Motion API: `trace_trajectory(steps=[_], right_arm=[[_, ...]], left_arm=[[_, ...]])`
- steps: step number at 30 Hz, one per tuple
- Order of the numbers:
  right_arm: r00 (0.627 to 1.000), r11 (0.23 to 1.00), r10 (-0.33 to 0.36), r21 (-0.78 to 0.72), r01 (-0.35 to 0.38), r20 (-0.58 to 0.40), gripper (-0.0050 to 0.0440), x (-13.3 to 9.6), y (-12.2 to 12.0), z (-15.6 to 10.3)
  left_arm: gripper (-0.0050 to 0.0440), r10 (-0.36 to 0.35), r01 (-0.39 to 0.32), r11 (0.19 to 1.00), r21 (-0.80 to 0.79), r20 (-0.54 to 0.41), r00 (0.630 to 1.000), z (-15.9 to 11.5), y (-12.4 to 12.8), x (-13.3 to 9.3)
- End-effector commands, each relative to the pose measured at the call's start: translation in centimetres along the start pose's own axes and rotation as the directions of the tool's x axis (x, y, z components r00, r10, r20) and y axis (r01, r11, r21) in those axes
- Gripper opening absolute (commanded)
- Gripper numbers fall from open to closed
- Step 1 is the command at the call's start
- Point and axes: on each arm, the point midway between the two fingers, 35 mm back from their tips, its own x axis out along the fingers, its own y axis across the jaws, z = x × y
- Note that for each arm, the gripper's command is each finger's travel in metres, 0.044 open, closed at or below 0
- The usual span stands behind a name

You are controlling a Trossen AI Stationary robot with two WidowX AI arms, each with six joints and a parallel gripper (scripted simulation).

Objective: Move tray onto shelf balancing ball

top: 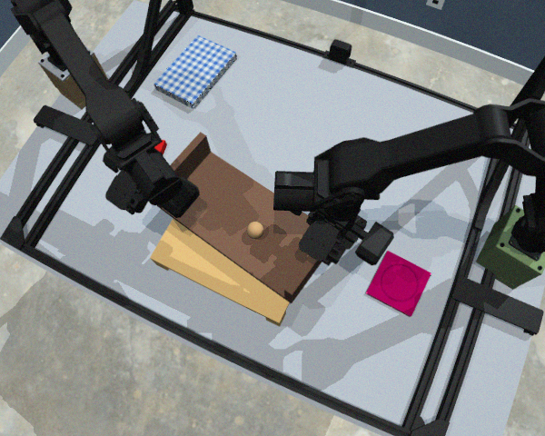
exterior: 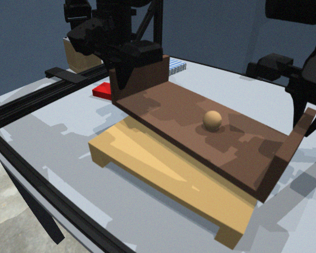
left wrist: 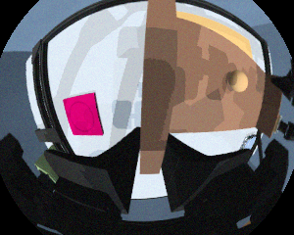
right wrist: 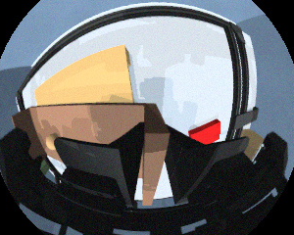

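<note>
Tray [top: 225, 187] [exterior: 166, 108] [left wrist: 211, 108] [right wrist: 98, 117] carries the ball [top: 255, 230] [exterior: 211, 120] [left wrist: 237, 81] [right wrist: 51, 142], overlapping the shelf [top: 216, 267] [exterior: 158, 163] [left wrist: 220, 27] [right wrist: 88, 78] near the worktop's [top: 357, 94] [exterior: 57, 168] [left wrist: 103, 54] [right wrist: 186, 73] long edge; left claw [top: 331, 239] [exterior: 306, 122] [left wrist: 154, 131] and right claw [top: 173, 192] [exterior: 121, 78] [right wrist: 151, 126] pinch its ends.
</note>
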Motion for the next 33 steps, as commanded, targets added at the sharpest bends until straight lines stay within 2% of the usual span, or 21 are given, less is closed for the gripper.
trace_trajectory(steps=[1, 6, 12, 23, 29, 33], right_arm=[[1.0, 1.0, 0.001, -0.001, -0.001, -0.003, 0.002, -0.1, 0.0, 0.2], [1.0, 1.0, -0.005, -0.001, 0.005, -0.031, 0.002, -0.1, 0.1, 0.4], [1.0, 1.0, 0.004, -0.001, -0.004, 0.019, 0.002, -0.2, 0.1, 0.6], [1.0, 1.0, -0.004, -0.001, 0.004, -0.031, 0.002, -0.1, 0.2, 1.0], [1.0, 1.0, 0.004, -0.001, -0.004, 0.021, 0.002, -0.2, 0.2, 1.2], [1.0, 1.0, 0.0, -0.001, 0.0, -0.003, 0.002, -0.2, 0.2, 1.4]], left_arm=[[0.002, 0.0, 0.0, 1.0, -0.001, -0.003, 1.0, 0.2, 0.0, -0.1], [0.002, -0.006, 0.006, 1.0, -0.001, -0.031, 0.999, 0.4, 0.0, -0.2], [0.002, 0.002, -0.002, 1.0, -0.001, 0.019, 1.0, 0.6, 0.1, 0.0], [0.002, -0.006, 0.006, 1.0, -0.001, -0.031, 1.0, 1.0, 0.1, -0.2], [0.002, 0.002, -0.002, 1.0, -0.001, 0.02, 1.0, 1.2, 0.2, 0.0], [0.002, -0.002, 0.002, 1.0, -0.001, -0.003, 1.0, 1.4, 0.2, -0.1]])
